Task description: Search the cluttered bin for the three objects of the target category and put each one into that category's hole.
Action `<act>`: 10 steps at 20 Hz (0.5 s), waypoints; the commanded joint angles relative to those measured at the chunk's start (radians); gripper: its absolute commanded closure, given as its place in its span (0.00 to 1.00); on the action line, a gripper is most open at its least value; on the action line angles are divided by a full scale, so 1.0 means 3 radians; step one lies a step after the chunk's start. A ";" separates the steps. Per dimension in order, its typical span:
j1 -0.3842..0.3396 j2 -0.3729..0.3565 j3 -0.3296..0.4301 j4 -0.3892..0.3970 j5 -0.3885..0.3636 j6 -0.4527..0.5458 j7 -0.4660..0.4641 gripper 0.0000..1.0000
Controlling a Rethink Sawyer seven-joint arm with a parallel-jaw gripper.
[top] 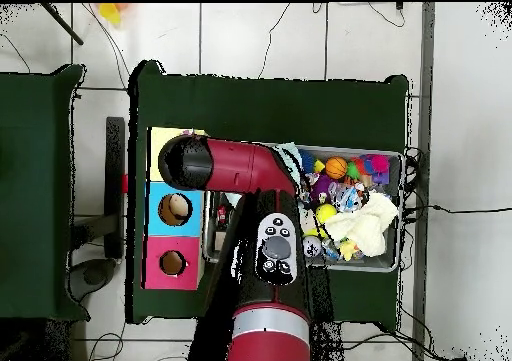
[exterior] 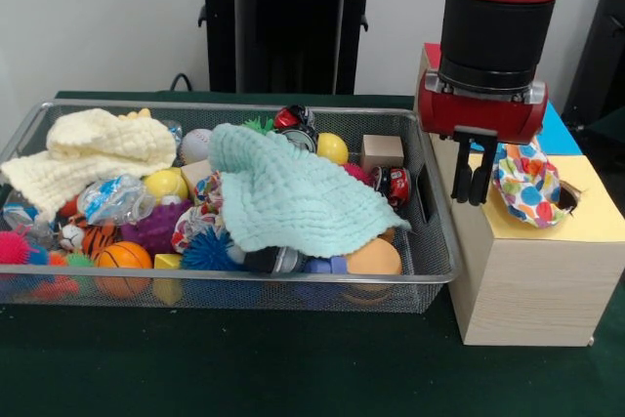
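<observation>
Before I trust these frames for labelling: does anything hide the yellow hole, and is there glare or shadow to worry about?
Front view: even light, no strong glare; the polka-dot cloth covers most of the yellow hole, with the gripper beside it. Overhead view: the red arm hides most of the yellow section; the blue hole and pink hole show clearly.

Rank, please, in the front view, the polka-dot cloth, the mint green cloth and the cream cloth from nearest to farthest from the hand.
Measured from the hand:
1. Polka-dot cloth, just beside it on the box's yellow top.
2. Mint green cloth, in the middle of the bin.
3. Cream cloth, at the bin's far end.
</observation>
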 commanded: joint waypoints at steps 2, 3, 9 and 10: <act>0.0017 -0.0032 0.0298 0.0363 -0.0094 -0.0030 0.0215 1.00; 0.0038 -0.0030 0.0288 0.0370 -0.0090 -0.0039 0.0244 1.00; 0.0105 -0.0023 0.0261 0.0403 -0.0085 -0.0086 0.0310 1.00; 0.0111 -0.0016 0.0259 0.0397 -0.0084 -0.0089 0.0312 1.00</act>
